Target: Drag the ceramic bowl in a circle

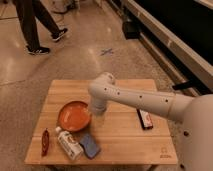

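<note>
A light wooden counter [125, 145] with a visible plank grain stands on a polished, speckled floor, seen from above.

At the counter's front left edge lies a small, slim, dark red object [45, 141], tapered like a chilli, with its length running front to back. Just to its right a white plastic bottle [67, 144] with a printed label lies on its side, its cap towards the back left.

Behind the bottle sits the wide, shallow, round orange-red ceramic bowl [74, 116]. It is on the left half of the counter, a little forward of the middle. It sits upright with its glossy inside facing up and a darker rim around it. Being round, it has no long axis and points no particular way.

In front of the bowl and touching the bottle's right side lies a flat, blue, soft-looking rectangular sponge [90, 146].

A thick, smooth white robot arm [135, 97] reaches in from the right edge and bends down at a rounded joint. Its gripper [95, 113] is at the bowl's right rim, mostly hidden under the wrist. Whether it is open or closed cannot be told, nor whether it touches the rim.

Right of centre lies a flat, dark rectangular packet [145, 119] with a pale label, its length running front to back.
</note>
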You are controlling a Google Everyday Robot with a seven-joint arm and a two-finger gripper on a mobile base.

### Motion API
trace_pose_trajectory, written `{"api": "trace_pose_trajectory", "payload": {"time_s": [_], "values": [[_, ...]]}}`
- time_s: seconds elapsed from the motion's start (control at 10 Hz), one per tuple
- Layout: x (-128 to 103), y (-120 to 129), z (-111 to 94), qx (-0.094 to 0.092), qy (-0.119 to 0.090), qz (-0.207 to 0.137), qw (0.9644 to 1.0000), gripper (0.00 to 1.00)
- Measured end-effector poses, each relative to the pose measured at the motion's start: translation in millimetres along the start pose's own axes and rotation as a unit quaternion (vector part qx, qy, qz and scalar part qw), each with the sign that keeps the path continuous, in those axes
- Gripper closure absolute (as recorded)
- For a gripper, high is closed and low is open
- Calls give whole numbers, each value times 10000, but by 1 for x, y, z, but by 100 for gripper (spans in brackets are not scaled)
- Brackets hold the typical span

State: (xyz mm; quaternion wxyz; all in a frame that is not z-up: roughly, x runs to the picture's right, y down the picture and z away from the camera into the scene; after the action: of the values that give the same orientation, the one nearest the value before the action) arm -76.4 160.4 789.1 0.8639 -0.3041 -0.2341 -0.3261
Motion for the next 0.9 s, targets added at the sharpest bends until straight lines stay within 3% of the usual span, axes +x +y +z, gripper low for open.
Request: {"api": "trace_pose_trajectory", "payload": {"time_s": [0.5, 0.9], "values": [[-22, -18, 39, -96, -216, -456, 9987, 37], [-15, -24, 58, -85, -139, -579, 9982, 74]]}}
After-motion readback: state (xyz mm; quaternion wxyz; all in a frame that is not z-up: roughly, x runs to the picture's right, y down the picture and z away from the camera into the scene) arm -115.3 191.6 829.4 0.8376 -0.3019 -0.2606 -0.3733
